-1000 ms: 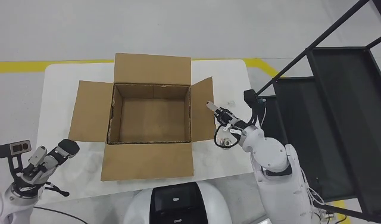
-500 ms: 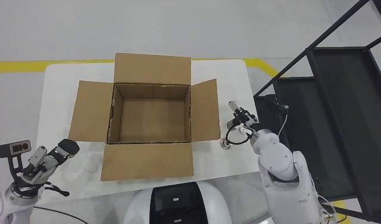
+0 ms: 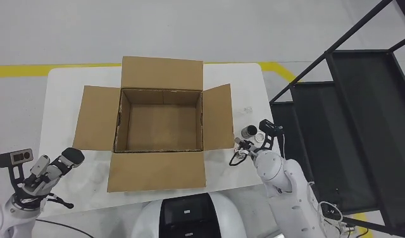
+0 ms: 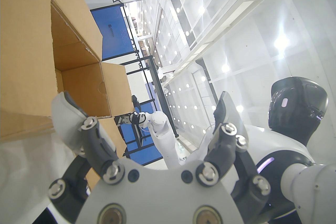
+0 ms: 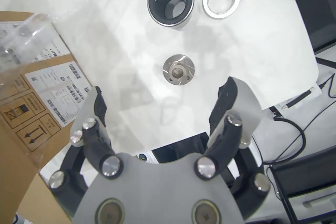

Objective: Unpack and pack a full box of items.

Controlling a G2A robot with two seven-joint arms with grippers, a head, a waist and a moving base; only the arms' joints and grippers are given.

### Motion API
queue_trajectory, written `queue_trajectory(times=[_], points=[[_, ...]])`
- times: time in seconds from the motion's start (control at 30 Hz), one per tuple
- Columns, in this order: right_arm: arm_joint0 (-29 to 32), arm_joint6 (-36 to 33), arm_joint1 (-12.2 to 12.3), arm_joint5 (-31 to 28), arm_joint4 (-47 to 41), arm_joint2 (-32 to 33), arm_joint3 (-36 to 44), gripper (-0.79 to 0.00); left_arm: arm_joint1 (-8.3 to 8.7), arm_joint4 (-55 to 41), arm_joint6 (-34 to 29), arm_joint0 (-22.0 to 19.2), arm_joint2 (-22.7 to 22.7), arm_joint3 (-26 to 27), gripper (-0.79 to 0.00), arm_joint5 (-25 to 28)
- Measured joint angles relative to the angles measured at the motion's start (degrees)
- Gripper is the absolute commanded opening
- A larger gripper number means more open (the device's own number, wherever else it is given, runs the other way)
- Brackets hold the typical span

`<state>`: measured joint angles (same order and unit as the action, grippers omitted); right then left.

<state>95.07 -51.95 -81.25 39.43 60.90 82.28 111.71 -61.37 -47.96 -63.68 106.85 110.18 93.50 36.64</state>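
The open cardboard box stands empty in the middle of the white table, all flaps folded out. My right gripper hangs open over the table just right of the box's right flap, holding nothing. Below it lie a small metal flange, a dark-lined metal cylinder and a silver ring. A clear plastic bag rests on the labelled flap. My left gripper is open and empty off the table's near left corner, tilted up towards the box.
A black metal rack stands close to the table's right edge. Black cables hang past that edge. Bare table surface lies left of the box and along its near side.
My right arm has pulled back from the box's right flap towards the table's near right edge. The left arm has stayed still.
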Motion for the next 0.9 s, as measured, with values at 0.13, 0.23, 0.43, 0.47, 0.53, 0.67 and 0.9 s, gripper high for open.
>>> queue_trajectory(times=[0.13,0.23,0.43,0.47,0.53,0.67,0.9], points=[[-3.2,-2.46,0.13,-0.31,2.31,-1.51,-3.06,-0.105,0.0,0.0,0.0,0.0,0.0,0.0,0.0,0.0],[-5.11,-3.91,0.21,-0.33,3.7,-2.21,-5.36,-0.105,0.0,0.0,0.0,0.0,0.0,0.0,0.0,0.0],[-6.65,-5.62,0.22,0.88,4.5,-2.89,-9.04,-0.129,0.0,0.0,0.0,0.0,0.0,0.0,0.0,0.0],[-6.77,-5.7,0.2,1.06,4.5,-3.06,-9.45,-0.132,0.0,0.0,0.0,0.0,0.0,0.0,0.0,0.0],[-7.06,-5.49,0.12,1.48,4.08,-3.41,-10.4,-0.139,0.0,0.0,0.0,0.0,0.0,0.0,0.0,0.0],[-7.51,-5.21,0.08,2.17,4.32,-3.83,-12.17,-0.052,0.0,0.0,0.0,0.0,0.0,0.0,0.0,0.0],[-7.68,-4.12,-0.14,3.63,3.18,-4.55,-13.86,-0.366,0.0,0.0,0.0,0.0,0.0,0.0,0.0,0.0]])
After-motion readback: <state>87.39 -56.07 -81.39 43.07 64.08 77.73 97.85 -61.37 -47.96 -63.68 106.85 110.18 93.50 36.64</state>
